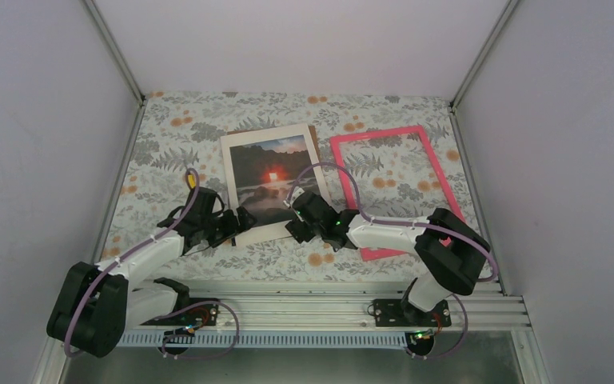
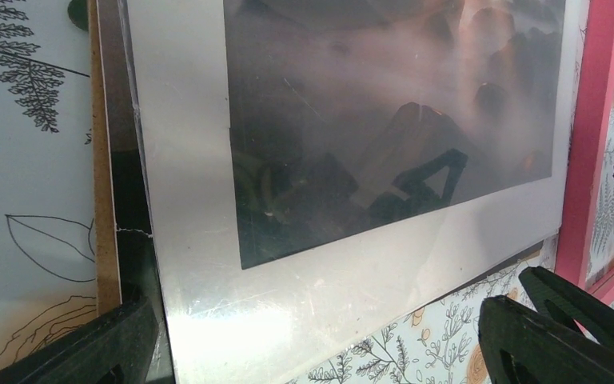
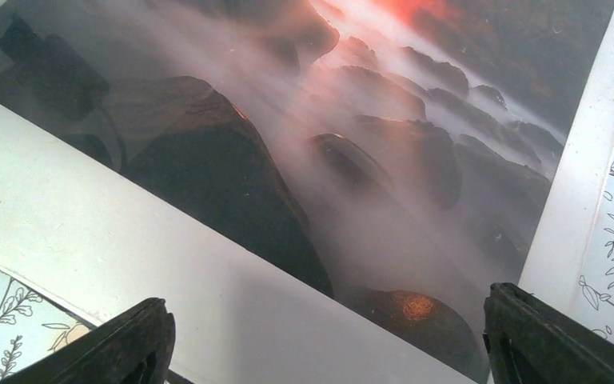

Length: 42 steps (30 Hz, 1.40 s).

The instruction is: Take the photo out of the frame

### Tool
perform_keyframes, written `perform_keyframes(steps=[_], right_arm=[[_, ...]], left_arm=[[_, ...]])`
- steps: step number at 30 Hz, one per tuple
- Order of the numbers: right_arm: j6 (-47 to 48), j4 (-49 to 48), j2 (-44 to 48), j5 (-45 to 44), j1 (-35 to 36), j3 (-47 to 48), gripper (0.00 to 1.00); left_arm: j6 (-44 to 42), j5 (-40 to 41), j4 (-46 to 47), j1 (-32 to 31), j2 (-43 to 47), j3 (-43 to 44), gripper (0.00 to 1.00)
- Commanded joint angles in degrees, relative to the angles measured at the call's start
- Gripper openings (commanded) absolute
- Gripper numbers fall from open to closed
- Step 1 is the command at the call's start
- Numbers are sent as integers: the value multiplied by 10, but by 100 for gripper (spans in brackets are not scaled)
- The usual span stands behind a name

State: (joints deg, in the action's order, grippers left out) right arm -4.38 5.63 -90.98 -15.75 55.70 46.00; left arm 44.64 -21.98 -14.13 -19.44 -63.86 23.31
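White-bordered photo (image 1: 270, 180) — red sun, beside pink frame (image 1: 380, 132), left gripper (image 1: 244, 221), right gripper (image 1: 296, 229) spread, empty

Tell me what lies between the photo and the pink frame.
In the top view, a sliver of brown backing board edges the photo, then a narrow strip of floral tablecloth reaches the frame.

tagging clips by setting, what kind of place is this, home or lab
Probably a lab robot booth, not a home: plain white walls joined by aluminium posts, the left arm and right arm bolted to a metal rail, and a floral tablecloth as the work surface.
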Motion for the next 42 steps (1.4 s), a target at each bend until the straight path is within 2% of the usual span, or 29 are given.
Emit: perform_keyframes(steps=[1, 16, 33, 38, 42], right_arm=[[-11, -6, 14, -17, -7, -8, 87], [-19, -3, 28, -37, -13, -13, 88], [-36, -2, 56, -52, -30, -25, 89], [-37, 0, 61, -46, -30, -27, 89], [-39, -1, 65, -40, -31, -29, 89]], left_arm=[[8, 1, 10, -7, -8, -1, 100], [24, -7, 57, -40, -56, 18, 100], [33, -5, 111, -91, -152, 89, 100], [27, 22, 73, -93, -132, 97, 100], [18, 62, 18, -88, -79, 87, 100]])
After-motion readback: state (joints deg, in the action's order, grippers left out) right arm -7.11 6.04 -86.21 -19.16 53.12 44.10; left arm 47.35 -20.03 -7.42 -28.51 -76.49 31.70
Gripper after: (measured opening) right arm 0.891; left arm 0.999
